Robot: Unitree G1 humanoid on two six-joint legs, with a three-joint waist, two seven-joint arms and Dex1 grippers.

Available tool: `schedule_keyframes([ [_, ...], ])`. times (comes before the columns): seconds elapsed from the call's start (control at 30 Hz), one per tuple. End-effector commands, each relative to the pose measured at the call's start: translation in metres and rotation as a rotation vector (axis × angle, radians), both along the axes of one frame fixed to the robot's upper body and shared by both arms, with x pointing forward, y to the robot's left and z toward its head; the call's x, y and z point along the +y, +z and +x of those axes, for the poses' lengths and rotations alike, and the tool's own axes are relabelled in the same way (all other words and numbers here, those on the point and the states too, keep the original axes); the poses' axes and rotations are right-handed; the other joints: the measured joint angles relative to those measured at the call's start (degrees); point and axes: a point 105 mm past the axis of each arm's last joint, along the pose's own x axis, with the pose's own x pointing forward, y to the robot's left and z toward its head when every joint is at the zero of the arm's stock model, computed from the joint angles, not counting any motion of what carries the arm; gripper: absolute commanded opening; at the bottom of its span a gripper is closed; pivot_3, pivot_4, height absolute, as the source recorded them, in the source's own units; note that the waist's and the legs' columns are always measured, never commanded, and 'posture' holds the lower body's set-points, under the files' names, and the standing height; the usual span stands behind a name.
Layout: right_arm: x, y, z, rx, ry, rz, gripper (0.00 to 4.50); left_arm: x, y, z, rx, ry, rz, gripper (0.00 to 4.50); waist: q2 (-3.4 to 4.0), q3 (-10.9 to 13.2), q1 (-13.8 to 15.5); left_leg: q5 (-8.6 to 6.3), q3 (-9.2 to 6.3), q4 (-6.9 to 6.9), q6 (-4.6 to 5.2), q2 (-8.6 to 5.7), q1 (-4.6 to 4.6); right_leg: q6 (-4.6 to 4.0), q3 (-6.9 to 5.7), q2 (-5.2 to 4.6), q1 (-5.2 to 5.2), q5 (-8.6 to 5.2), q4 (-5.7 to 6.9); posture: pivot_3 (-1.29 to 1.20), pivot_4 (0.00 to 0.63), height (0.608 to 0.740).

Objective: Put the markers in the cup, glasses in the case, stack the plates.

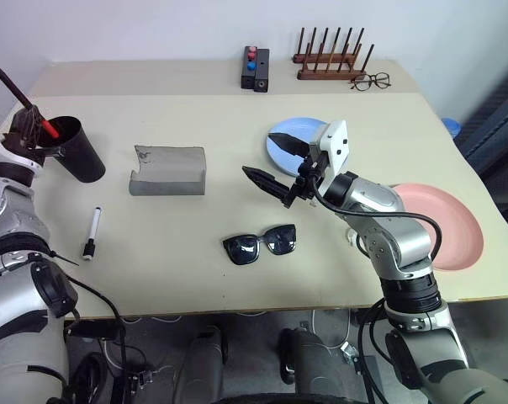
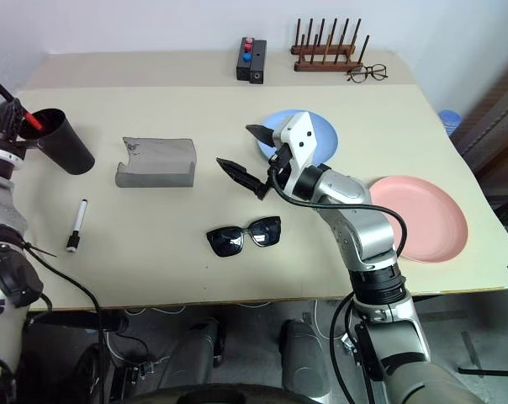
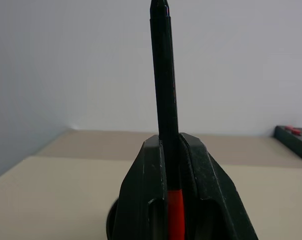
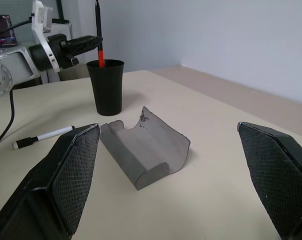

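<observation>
Marker (image 4: 99, 35) clamped in left gripper (image 4: 93, 42) over cup (image 4: 107, 87); right gripper (image 1: 275, 164) spread wide

my left gripper (image 1: 29, 126): black | slim black-and-red marker pen (image 4: 98, 35) | tapered matte black cup (image 1: 76, 150) | grey fabric case (image 1: 168, 171) | round light-blue plate (image 1: 294, 133) | round pink plate (image 1: 446, 225)

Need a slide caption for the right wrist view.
Open right gripper faces the open case; beyond, left gripper holds a marker over the cup.

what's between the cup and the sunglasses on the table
The open grey case lies between the cup and sunglasses, seen in the left eye view.
</observation>
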Motion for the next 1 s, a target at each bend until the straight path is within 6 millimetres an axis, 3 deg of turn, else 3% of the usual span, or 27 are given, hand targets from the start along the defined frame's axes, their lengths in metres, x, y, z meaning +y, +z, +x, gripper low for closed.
schedule_keyframes([
  [0.03,-0.002,0.013,-0.007,-0.058,0.002,0.015,4.5,0.001,0.009,-0.002,-0.031,-0.003,0.007,0.89,0.0,0.0,0.0,0.0,0.0,0.0,0.0,0.0,0.0,0.0,0.0,0.0,0.0,0.0,0.0,0.0,0.15,0.74],
  [0.1,-0.002,0.013,-0.007,-0.058,0.002,0.015,4.5,0.001,0.009,-0.002,-0.032,0.0,0.008,1.58,0.0,0.0,-0.01,0.0,0.0,0.0,0.0,0.0,0.0,0.0,0.0,0.0,0.0,0.0,0.0,0.0,0.15,0.74],
  [0.27,-0.001,0.013,-0.008,-0.056,0.002,0.017,4.5,0.0,0.01,-0.003,-0.036,-0.005,0.033,4.17,0.0,0.0,-0.01,0.0,0.0,0.0,0.0,0.0,0.0,0.0,0.0,0.0,0.0,0.0,0.0,0.0,0.15,0.74],
  [0.3,-0.001,0.013,-0.008,-0.057,0.003,0.017,4.5,0.001,0.012,-0.004,-0.044,-0.007,0.026,4.46,0.0,0.0,-0.02,0.0,0.0,0.0,0.0,0.0,0.0,0.0,0.0,0.0,0.0,0.0,0.0,0.0,0.15,0.74],
  [0.47,0.0,0.013,-0.008,-0.058,0.003,0.017,4.5,-0.001,0.018,-0.005,-0.061,-0.023,0.043,4.46,0.0,0.0,0.0,0.0,0.0,0.0,0.0,0.0,0.0,0.0,0.0,0.0,0.0,0.0,0.0,0.0,0.15,0.74],
  [0.67,-0.001,0.012,-0.009,-0.055,0.006,0.015,4.5,-0.015,0.032,-0.002,-0.05,-0.179,0.023,4.46,0.0,0.0,-0.01,0.0,0.0,0.0,0.0,0.0,0.0,0.0,0.0,0.0,0.0,0.0,0.0,0.0,0.15,0.74],
  [0.8,-0.007,0.014,-0.011,-0.05,0.025,0.018,4.5,-0.028,0.048,-0.016,-0.003,-0.32,0.068,4.46,0.01,0.01,-0.3,0.0,-0.01,0.0,0.0,0.0,-0.01,0.0,0.02,0.0,0.0,0.0,0.0,0.0,0.15,0.74],
  [0.93,-0.017,0.025,-0.03,-0.062,0.172,0.067,4.5,-0.049,0.027,-0.038,0.295,-0.461,0.116,4.46,0.06,0.03,-0.58,0.0,0.01,-0.05,0.0,0.05,0.01,-0.01,0.08,0.02,-0.02,0.0,0.0,0.0,0.15,0.74],
  [1.0,-0.023,0.025,-0.037,-0.043,0.235,0.051,4.5,-0.062,0.03,-0.054,0.332,-0.523,0.133,4.46,0.07,0.04,-0.4,0.0,0.01,-0.05,0.0,0.07,0.03,-0.02,0.08,0.04,-0.02,0.0,0.01,0.0,0.15,0.74],
])
